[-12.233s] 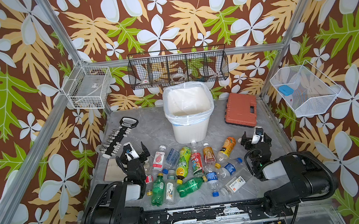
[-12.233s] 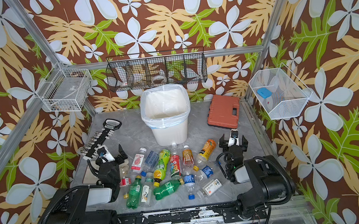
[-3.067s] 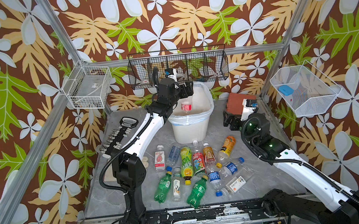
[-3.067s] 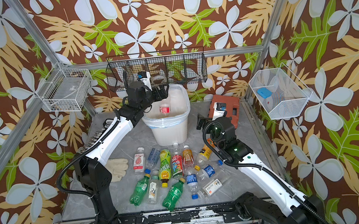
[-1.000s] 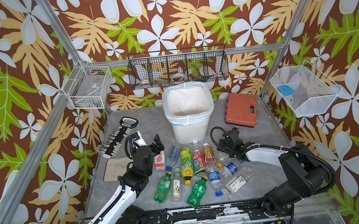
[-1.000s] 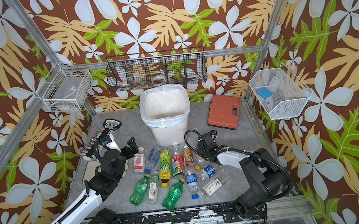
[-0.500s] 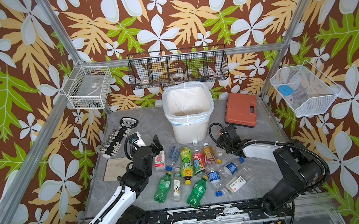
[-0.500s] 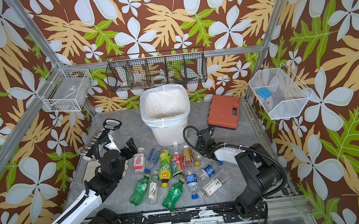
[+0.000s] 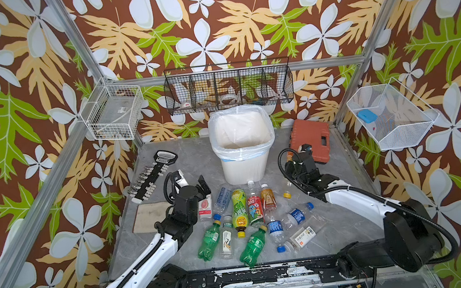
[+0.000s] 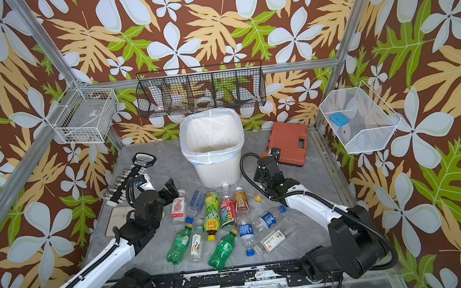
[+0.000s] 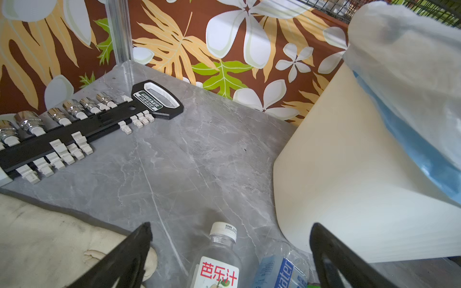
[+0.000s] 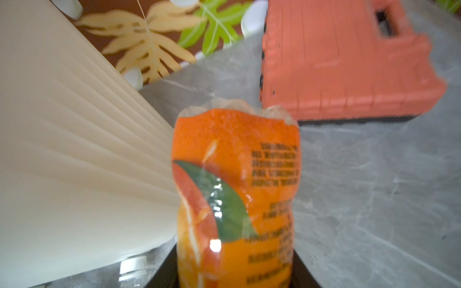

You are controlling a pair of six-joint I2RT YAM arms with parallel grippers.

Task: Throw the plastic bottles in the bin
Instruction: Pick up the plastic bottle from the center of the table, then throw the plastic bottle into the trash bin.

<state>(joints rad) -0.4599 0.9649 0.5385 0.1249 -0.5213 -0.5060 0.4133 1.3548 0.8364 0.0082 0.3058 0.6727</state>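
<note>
Grey desk [image 9: 333, 227]: right gripper [image 9: 298, 156] clamped on orange-label bottle [image 12: 234, 187] near bin [image 9: 245, 166], toss-ready; left gripper [image 11: 230, 232] wide apart.

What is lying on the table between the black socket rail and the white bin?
Nothing: the stretch of grey table between the socket rail and the bin is bare, as the left wrist view shows.

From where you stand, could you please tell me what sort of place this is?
Probably a staged robot test booth: aluminium frame with floral-print walls, two arms mounted on a rail at the tabletop's edge, wire baskets hung on the frame.
</note>
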